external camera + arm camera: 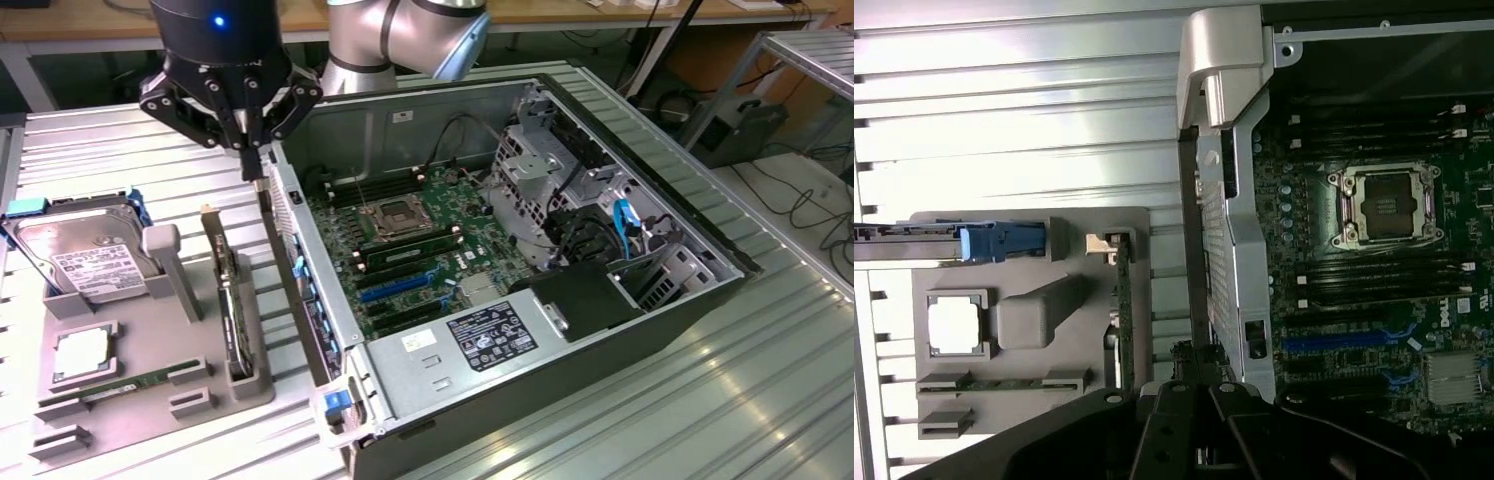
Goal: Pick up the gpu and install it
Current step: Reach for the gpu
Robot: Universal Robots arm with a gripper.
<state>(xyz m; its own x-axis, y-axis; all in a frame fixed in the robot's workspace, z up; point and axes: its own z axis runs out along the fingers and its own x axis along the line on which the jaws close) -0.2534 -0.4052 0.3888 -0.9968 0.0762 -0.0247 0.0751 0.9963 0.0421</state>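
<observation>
Nearest the lens lay the open dark metal computer case (601, 350), its green motherboard (414, 250) exposed. At the exterior view's left of it sat a grey moulded fixture tray (140, 335). The gpu (231, 300), a thin dark green card with a silver end bracket, stood on edge in a slot of that tray, untouched. The black gripper (251, 170) hung above the card's far end, just beside the case wall, its fingers drawn together on nothing.

The gpu (238, 310) stands edge-on, face hidden; the arm (400, 30) is cut off at twelve o'clock; the hard drive (60, 245) label is too small to read.
</observation>
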